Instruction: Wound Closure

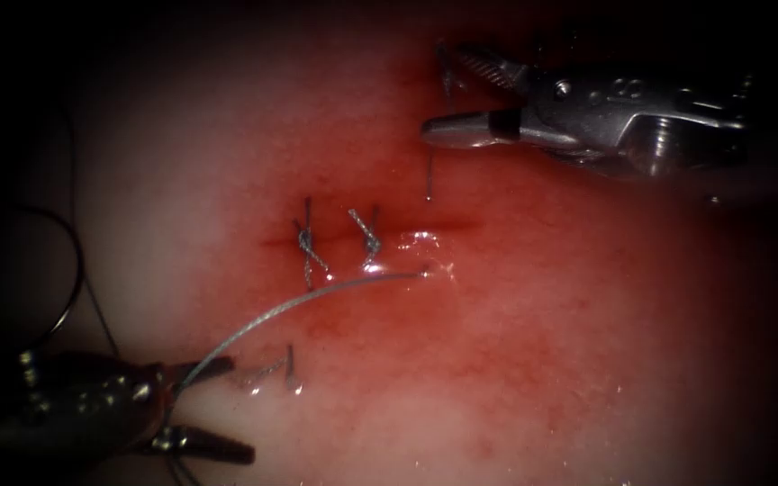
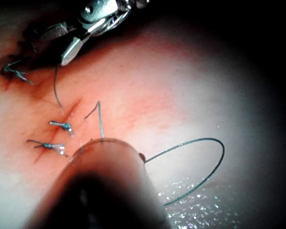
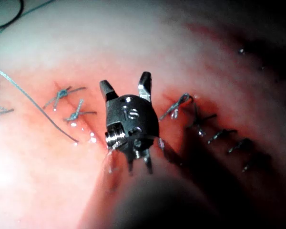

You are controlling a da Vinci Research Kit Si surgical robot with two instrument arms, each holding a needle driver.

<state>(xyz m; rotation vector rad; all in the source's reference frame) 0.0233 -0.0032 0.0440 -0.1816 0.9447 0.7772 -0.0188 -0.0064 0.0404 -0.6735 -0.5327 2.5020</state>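
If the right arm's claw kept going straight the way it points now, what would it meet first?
The right arm's silver claw, jaws open and holding nothing, points toward the endoscope view's left. Its first contact would probably be the short dark cut thread end between its jaws, then the reddened pale tissue beyond. Depth is unclear.

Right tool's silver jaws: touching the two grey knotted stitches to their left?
Apart. Endoscope view shows bare red tissue between the open right tool and both knotted stitches.
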